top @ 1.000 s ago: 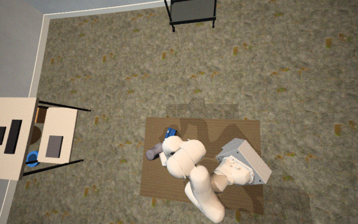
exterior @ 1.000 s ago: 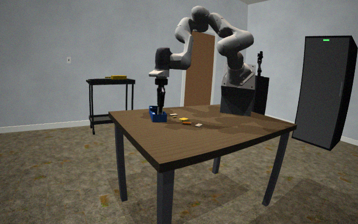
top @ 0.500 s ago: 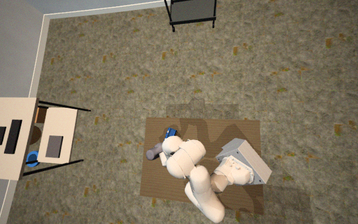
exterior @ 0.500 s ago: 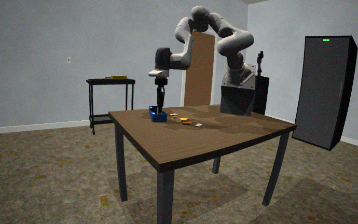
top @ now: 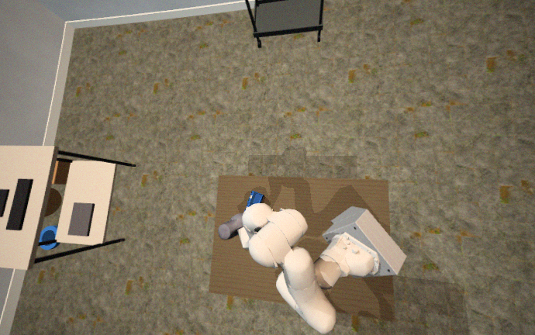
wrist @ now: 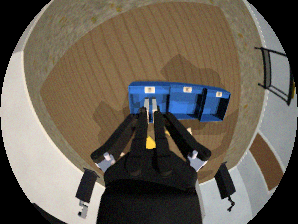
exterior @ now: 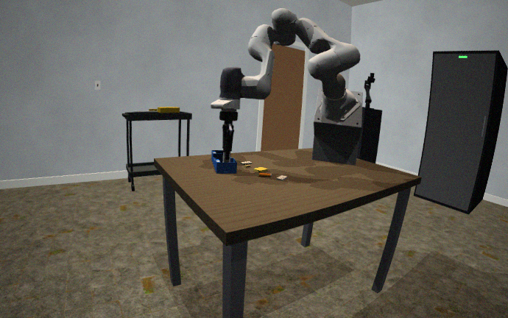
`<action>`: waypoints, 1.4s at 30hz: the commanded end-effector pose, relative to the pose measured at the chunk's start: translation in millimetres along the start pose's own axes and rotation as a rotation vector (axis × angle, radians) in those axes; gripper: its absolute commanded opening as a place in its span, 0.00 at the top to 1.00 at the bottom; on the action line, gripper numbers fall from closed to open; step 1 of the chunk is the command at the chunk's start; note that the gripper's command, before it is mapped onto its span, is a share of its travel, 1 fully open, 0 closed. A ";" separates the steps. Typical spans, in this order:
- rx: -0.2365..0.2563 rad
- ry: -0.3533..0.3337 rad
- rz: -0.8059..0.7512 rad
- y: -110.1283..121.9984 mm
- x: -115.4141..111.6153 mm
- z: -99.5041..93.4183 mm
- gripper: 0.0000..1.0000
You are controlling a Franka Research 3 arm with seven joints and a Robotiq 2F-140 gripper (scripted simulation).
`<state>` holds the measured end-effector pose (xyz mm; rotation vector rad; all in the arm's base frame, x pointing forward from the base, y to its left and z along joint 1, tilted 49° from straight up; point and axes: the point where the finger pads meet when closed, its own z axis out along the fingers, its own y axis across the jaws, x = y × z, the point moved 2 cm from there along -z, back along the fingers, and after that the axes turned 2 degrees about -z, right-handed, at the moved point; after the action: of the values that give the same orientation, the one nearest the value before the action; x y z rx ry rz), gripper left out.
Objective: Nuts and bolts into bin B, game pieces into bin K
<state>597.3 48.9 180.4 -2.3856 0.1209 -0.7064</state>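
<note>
A nearly closed black two-finger tool, its grasp unclear, is hovering over a brown wooden rectangular surface; pale blue walls are standing behind.

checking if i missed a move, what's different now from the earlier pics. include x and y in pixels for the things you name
Nothing visibly changed: the gripper [exterior: 226, 160] [wrist: 150, 102] stays down at the blue bins [top: 257, 197] [exterior: 226, 168] [wrist: 183, 106], and the yellow piece [exterior: 260, 169] [wrist: 151, 143] and orange piece [exterior: 265, 174] lie where they were.
</note>
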 end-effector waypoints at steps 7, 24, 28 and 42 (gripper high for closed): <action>-0.002 0.001 0.007 1.2 0.3 0.5 0.95; -0.002 0.001 0.007 1.1 0.3 -6.1 0.95; -0.002 0.001 0.007 1.1 0.3 -11.5 0.95; -0.002 0.001 0.007 1.1 0.3 -30.1 0.95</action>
<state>585.6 32.6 197.0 -2.3808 0.1492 -0.7059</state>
